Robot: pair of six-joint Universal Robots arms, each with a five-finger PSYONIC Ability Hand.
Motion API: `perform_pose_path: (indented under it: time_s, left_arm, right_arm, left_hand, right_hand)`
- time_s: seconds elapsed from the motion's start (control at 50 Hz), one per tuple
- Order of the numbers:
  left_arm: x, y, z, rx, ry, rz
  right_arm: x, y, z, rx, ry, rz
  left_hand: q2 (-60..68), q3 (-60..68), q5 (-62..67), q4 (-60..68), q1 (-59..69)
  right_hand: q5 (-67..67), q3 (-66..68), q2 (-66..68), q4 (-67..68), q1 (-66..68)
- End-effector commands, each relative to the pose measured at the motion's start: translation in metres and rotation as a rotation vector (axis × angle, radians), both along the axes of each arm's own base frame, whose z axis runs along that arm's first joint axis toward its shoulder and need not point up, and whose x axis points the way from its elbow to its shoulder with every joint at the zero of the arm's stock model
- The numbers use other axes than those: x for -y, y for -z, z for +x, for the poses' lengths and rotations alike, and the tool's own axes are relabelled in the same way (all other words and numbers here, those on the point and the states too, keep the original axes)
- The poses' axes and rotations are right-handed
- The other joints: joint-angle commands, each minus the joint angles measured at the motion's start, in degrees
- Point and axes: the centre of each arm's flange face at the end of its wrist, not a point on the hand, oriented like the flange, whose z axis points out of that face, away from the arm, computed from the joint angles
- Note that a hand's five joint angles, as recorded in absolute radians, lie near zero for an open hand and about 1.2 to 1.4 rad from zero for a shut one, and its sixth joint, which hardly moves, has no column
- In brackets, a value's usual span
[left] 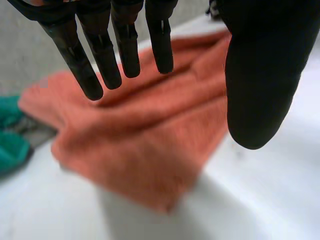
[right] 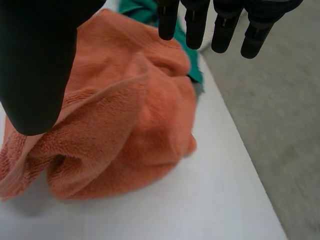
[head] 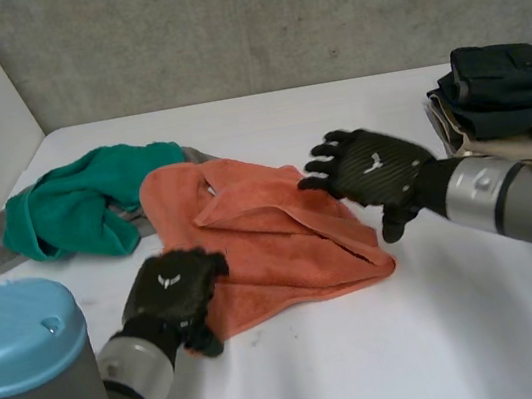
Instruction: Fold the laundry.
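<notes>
- One crumpled orange terry towel [head: 273, 244] lay mid-table between the two hands, its long axis running from far left to near right.
- At its near left corner sat the left hand [head: 174, 287], fingers straight, thumb apart, grasping nothing; I judged it the closer to a corner it could take.
- Over the towel's right edge hovered the right hand [head: 372, 167], fingers spread, empty.
- Just beside the towel's far left lay a rumpled green cloth [head: 75, 204]; a dark folded stack [head: 491, 88] stood well apart.

A bare robot test bench: white table [head: 423, 357] against a plain grey concrete wall [head: 268, 17].
</notes>
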Motion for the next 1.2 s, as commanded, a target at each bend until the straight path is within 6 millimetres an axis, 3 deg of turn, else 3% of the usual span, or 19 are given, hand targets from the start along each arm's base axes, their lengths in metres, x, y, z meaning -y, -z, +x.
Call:
perform_pose_path:
  time_s: [0.02,0.16,0.38,0.66,0.86,0.92,1.02,1.1,1.2]
  left_arm:
    - [0.01,0.029,0.004,0.031,-0.011,0.056]
    - [0.027,0.043,0.0,0.001,0.003,0.05]
    - [0.047,0.055,-0.003,0.007,-0.007,0.048]
    - [0.057,0.065,-0.007,0.082,0.023,0.017]
    - [0.07,0.067,-0.014,0.078,0.033,-0.049]
    - [0.072,0.067,-0.015,0.086,0.039,-0.069]
    - [0.075,0.064,-0.016,0.109,0.049,-0.096]
    - [0.075,0.061,-0.015,0.121,0.05,-0.107]
    - [0.071,0.031,-0.012,0.095,0.039,-0.162]
  right_arm:
    - [0.005,0.027,0.024,-0.119,-0.091,-0.11]
    - [-0.007,0.038,0.035,-0.159,-0.085,-0.095]
    - [-0.015,0.05,0.028,-0.18,-0.072,-0.043]
    - [-0.019,0.056,0.025,-0.189,-0.071,-0.018]
    - [-0.018,0.056,0.026,-0.168,-0.061,-0.009]
    - [-0.015,0.055,0.027,-0.141,-0.042,-0.007]
    - [-0.011,0.046,0.029,-0.094,-0.014,-0.016]
    - [-0.009,0.024,0.031,-0.054,0.003,-0.049]
    - [0.005,0.0,0.036,-0.015,-0.009,-0.129]
  left_hand:
    - [2.92,2.89,2.44,2.61,2.51]
    - [4.43,4.41,3.95,4.12,4.03]
    - [10.16,10.13,9.67,9.84,9.75]
    - [13.51,13.48,13.03,13.2,13.1]
    - [39.23,39.21,38.75,38.92,38.83]
    - [53.67,53.64,53.19,53.36,53.26]
    - [53.7,53.67,53.22,53.39,53.29]
    - [53.7,53.67,53.22,53.39,53.29]
    - [53.7,53.67,53.22,53.39,53.29]
  right_hand:
    - [-2.9,-1.87,-1.78,-1.8,-2.67]
    - [-2.9,-1.87,-1.78,-1.8,-2.67]
    - [-2.82,-1.79,-1.7,-1.72,-2.59]
    - [-0.13,0.89,0.99,0.97,0.1]
    - [1.55,2.58,2.67,2.65,1.78]
    - [2.06,3.09,3.18,3.16,2.29]
    - [2.06,3.09,3.18,3.16,2.29]
    - [0.88,1.91,2.0,1.98,1.11]
    - [0.71,1.74,1.83,1.81,0.94]
